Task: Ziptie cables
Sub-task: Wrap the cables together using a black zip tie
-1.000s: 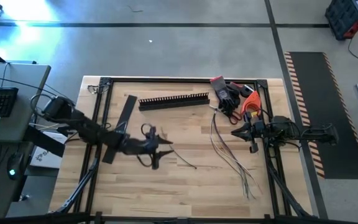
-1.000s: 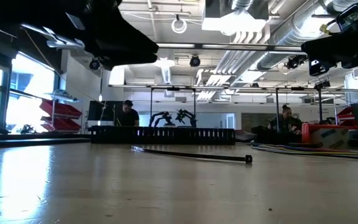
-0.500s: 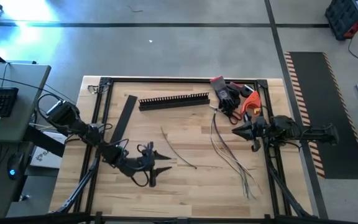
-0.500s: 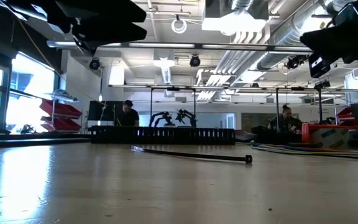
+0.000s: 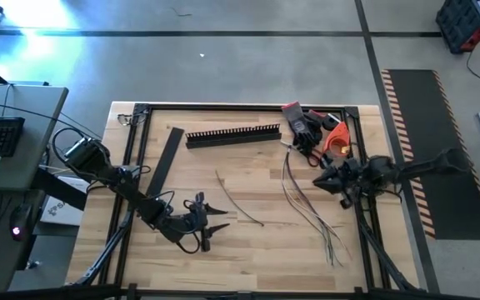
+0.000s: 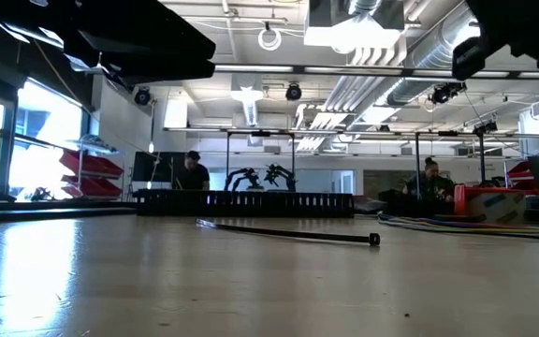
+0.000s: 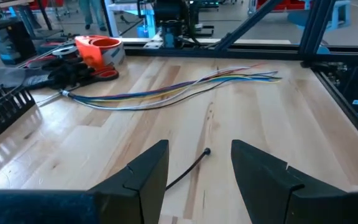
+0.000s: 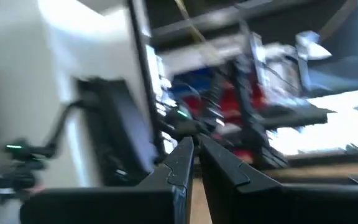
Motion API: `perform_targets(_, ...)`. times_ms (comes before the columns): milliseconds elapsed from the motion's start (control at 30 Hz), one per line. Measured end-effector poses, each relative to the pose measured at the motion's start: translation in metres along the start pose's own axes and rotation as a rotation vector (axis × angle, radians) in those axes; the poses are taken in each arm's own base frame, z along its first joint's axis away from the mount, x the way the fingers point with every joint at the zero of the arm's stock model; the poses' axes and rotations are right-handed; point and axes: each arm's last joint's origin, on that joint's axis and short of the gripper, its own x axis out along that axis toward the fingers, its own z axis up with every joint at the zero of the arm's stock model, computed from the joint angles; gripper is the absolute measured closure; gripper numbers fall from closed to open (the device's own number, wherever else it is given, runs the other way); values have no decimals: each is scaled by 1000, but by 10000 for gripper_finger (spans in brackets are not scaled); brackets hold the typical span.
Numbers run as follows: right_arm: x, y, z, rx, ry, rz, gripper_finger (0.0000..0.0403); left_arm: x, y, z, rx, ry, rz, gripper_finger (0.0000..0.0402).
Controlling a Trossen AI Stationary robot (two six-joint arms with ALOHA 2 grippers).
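The cables (image 5: 307, 204), a loose bundle of pale and coloured wires, lie on the right half of the table and also show in the left wrist view (image 7: 166, 93). A thin black zip tie (image 5: 240, 202) lies flat at the table's middle, its head end (image 7: 207, 151) showing on the wood ahead of my open left gripper (image 7: 199, 171). That gripper (image 5: 223, 219) hovers near the front left, pointing toward the cables. My right gripper (image 5: 317, 182) is shut, raised beside the cables' far end and tipped upward (image 8: 196, 152).
A black comb-toothed duct (image 5: 233, 135) and a flat black strip (image 5: 167, 158) lie toward the far left. Gloves (image 5: 302, 125) and an orange tool (image 5: 336, 137) sit at the far right corner. A black frame (image 5: 140, 112) borders the table. People sit in the room beyond.
My left gripper has swung toward the table's near edge and stays open, uncovering the zip tie, which has not moved. My right gripper has risen a little and tipped its fingers upward, staying shut.
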Motion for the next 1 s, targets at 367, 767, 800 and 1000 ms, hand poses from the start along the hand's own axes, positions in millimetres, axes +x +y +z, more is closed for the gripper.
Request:
perform_targets(367,96,-61,9,29,571,-771,383,0,0,0,-69,-8,20,244)
perform_targets(767,115,-140,17,-32,1460,-744,286,-8,-8,-2,-95,-5,-14,244)
perform_targets(800,116,-144,13,-79,1521,-696,283,-8,-8,-2,-94,-5,-17,244)
perform_targets(1000,123,-163,-21,-316,1768,-387,281,-11,-11,-3,-92,1,-31,244)
